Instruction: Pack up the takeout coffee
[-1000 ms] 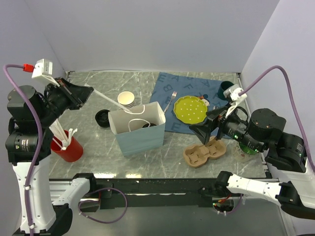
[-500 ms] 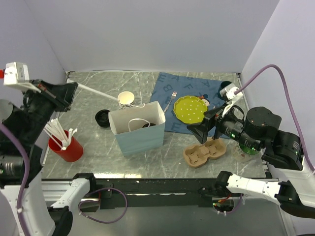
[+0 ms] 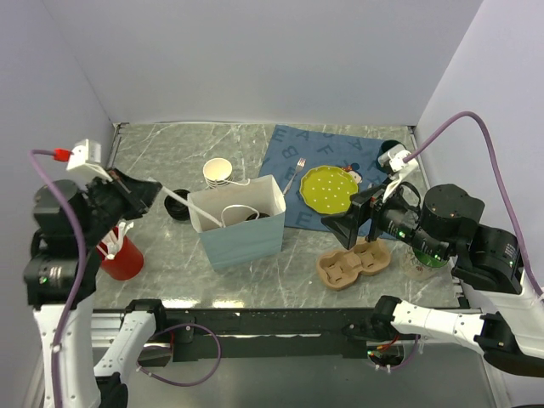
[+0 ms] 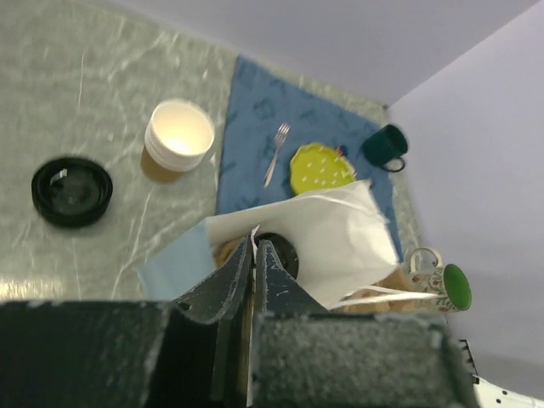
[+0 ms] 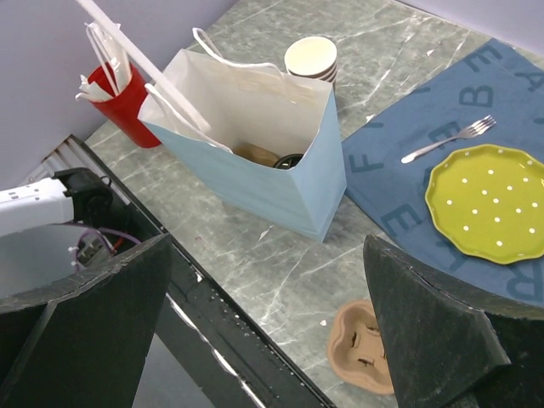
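**Two end effectors, one coffee bagged**

The grey marble counter [image 3: 153,153] carries a light blue paper bag [image 3: 246,238], standing open. The right end effector [image 3: 340,223] hangs wide open near a cardboard cup carrier [image 3: 353,265]. The left end effector [image 3: 151,189] pinches narrow on a white straw [image 3: 177,198]. The takeout coffee [image 5: 289,160] sits inside the bag, black lid showing.
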Robot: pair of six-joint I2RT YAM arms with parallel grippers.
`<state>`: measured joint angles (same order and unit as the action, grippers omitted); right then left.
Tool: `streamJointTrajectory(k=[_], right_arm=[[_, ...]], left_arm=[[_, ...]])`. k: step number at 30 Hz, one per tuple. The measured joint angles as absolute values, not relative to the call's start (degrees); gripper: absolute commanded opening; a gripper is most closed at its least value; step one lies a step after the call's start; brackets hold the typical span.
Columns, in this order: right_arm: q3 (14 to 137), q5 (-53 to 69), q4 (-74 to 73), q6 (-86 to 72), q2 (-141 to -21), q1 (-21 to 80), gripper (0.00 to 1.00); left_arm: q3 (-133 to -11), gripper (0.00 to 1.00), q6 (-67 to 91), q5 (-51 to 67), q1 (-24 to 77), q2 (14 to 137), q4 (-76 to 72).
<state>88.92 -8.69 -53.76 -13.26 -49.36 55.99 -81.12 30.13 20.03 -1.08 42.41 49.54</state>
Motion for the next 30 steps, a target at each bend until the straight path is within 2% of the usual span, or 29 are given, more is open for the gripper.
streamJointTrajectory(k=[4,8,12,14,16,18,24,30], right_arm=[[88.9,-8.5,-54.2,-14.0,-49.4,56.0,1.0],[88.9,-8.6,-55.0,-14.4,-49.4,56.0,1.0],[88.9,-8.7,-55.5,-15.1,-49.4,56.0,1.0],[88.9,-9.3,-55.9,-15.6,-49.4,56.0,1.0],[89.3,-10.3,-57.3,-16.9,-49.7,56.0,1.0],[90.4,-11.6,-59.3,-18.3,-50.7,56.0,1.0],[95.4,-14.7,-63.5,-23.7,-55.5,56.0,1.0],[100.8,-17.2,-67.6,-31.7,-60.4,56.0,1.0]], left_arm=[[-72.7,0.14,32.8,18.9,-1.1,42.2,46.5],[-66.8,0.34,34.0,17.8,-1.1,42.5,43.9],[-66.5,0.57,33.5,16.6,-1.1,43.7,43.7],[-67.3,0.65,32.8,16.4,-1.1,44.2,43.8],[-69.5,0.78,32.2,16.4,-1.1,45.4,44.0],[-73.2,0.99,31.7,16.5,-1.1,47.1,44.2],[-80.8,0.97,32.2,21.0,-1.1,47.9,40.9],[-77.3,0.97,35.3,25.8,-1.1,41.3,36.4]])
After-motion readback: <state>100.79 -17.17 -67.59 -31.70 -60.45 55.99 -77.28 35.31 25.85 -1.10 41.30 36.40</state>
